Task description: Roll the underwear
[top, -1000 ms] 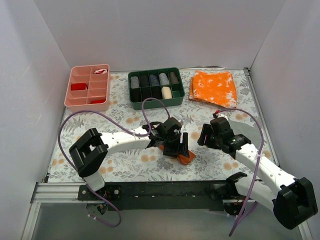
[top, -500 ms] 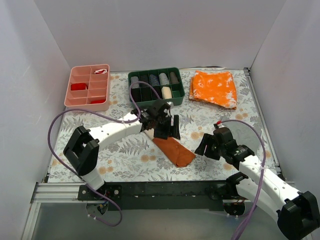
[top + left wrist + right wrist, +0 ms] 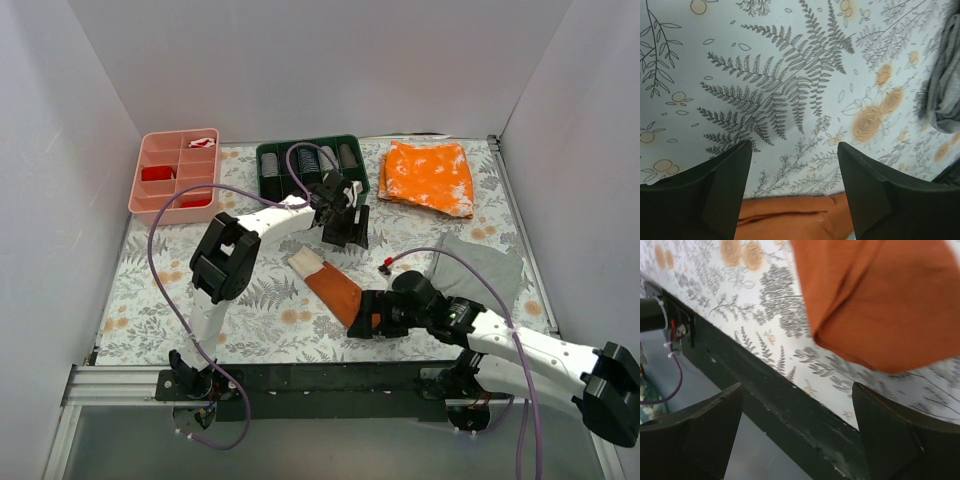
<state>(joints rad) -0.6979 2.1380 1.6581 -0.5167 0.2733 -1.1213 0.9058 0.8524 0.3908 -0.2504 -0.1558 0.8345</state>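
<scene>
The underwear [image 3: 335, 290] lay flat on the flowered table as a narrow folded strip, about midway across and towards the near edge. Its long axis ran on a diagonal. The pale cream end pointed away and to the left, and the rust-brown end pointed near and to the right, close to the black rail [image 3: 765, 410] at the table's front.

The right gripper [image 3: 366, 326] sat low at that rust end, plainly the nearer of the two. From its wrist camera the blunt folded end showed ahead of the fingers [image 3: 695, 430] and off to one side, not between them. They stood wide apart with only rail and printed cloth in the gap. They held nothing, and I could see no contact with the fabric.

I judged that any roll would have to start at this end and travel up the strip towards the cream tip. For that, the fingers first needed to come square across the strip's width.

The left gripper [image 3: 345, 222] hung beyond the far end, between the strip and the green tray [image 3: 268, 190]. Its fingers [image 3: 715, 195] were parted a good way and were also empty. In its own view the fern pattern filled the gap, and a sliver of orange showed low down near their roots. A grey cloth [image 3: 480, 268] lay well off to the right.
</scene>
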